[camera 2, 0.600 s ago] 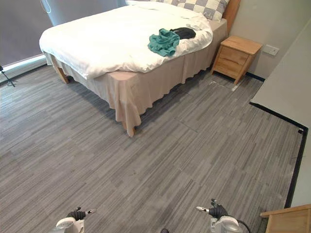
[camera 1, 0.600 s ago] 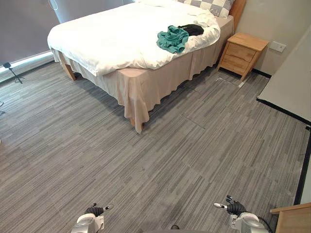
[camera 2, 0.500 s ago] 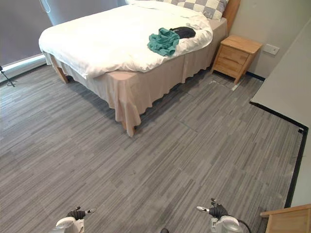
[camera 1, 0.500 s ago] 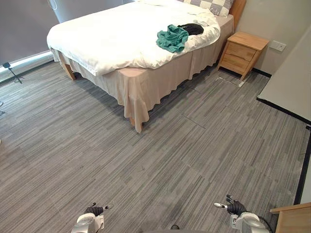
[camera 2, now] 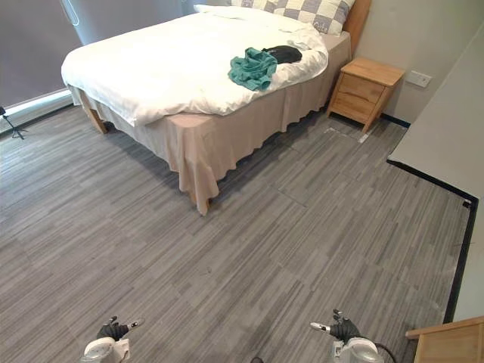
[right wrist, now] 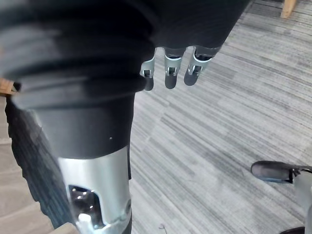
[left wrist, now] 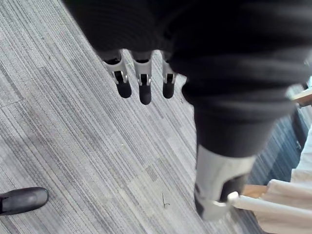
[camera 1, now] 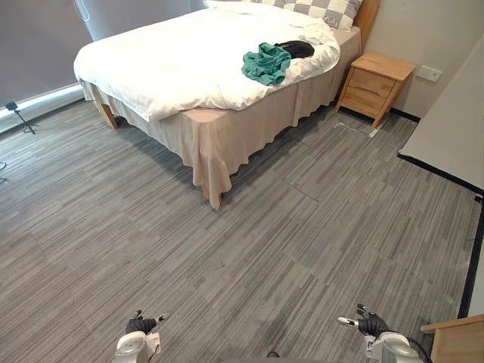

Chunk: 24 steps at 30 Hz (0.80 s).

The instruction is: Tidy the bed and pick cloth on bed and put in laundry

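Pillows [camera 1: 324, 9] cut off above; black cloth [camera 1: 298, 48] partly behind teal cloth [camera 1: 266, 63].

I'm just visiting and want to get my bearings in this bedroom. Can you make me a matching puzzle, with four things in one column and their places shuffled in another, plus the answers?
1. green cloth
2. black cloth
3. checked pillow
4. wooden cabinet

A. on the floor, beside the head end of the bed
B. at the head of the bed
C. crumpled on the white cover, near the side edge
D. on the cover, just past the green one toward the pillow

Pairs: 1-C, 2-D, 3-B, 4-A.
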### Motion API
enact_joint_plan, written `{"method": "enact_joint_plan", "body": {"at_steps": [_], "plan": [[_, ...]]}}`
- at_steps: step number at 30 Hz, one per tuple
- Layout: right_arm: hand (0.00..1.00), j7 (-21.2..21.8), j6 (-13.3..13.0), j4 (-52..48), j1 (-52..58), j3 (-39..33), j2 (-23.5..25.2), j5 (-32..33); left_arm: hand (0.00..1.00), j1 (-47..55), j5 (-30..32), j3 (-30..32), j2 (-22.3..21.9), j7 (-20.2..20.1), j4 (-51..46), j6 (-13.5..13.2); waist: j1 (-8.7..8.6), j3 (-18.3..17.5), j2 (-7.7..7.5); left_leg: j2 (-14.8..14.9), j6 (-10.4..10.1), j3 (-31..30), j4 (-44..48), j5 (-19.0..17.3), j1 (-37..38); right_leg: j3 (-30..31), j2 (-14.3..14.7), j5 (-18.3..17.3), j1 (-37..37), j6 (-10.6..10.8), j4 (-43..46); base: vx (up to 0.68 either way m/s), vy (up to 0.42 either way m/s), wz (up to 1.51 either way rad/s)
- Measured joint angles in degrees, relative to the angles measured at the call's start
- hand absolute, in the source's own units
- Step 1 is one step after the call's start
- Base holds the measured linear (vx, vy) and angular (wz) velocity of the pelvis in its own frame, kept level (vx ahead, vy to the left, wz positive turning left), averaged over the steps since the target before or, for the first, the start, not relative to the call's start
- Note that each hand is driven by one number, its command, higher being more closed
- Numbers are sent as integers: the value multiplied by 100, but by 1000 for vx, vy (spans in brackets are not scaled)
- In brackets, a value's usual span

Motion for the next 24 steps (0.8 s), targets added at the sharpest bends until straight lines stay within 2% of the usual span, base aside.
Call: {"method": "enact_joint_plan", "body": {"at_steps": [7,20,22,23,24], "plan": [[0,-2,-1,13,0,0,95,2,0,4,49,1,-10,-5,0,-96,-35,-55,-65,-3,2,6,-15,2,21,-1,8,24,48,-35,-76,-16,-23,0],[0,-42,2,14,27,7,232,-2,0,67,42,0,-143,-18,2,-130,-66,-51,-69,-14,6,145,-63,-1,116,117,29,59,79,-84,-100,-24,-18,-5],[0,-43,1,14,-3,9,230,-2,0,52,40,-16,-196,-20,2,-144,-62,31,-51,3,46,158,-34,-26,151,150,3,-152,-96,-73,350,-44,-11,-11],[0,-51,2,12,-74,55,232,10,0,-17,-22,-89,-205,-17,8,-132,-63,235,-22,42,99,194,41,-60,212,149,-81,-473,-500,200,1387,-88,28,-11],[0,-59,2,12,-75,88,247,34,0,-73,-39,-150,-186,-15,8,-131,-62,328,-43,51,139,213,115,-85,213,83,-170,-592,-826,386,2098,-126,47,-13]]}}
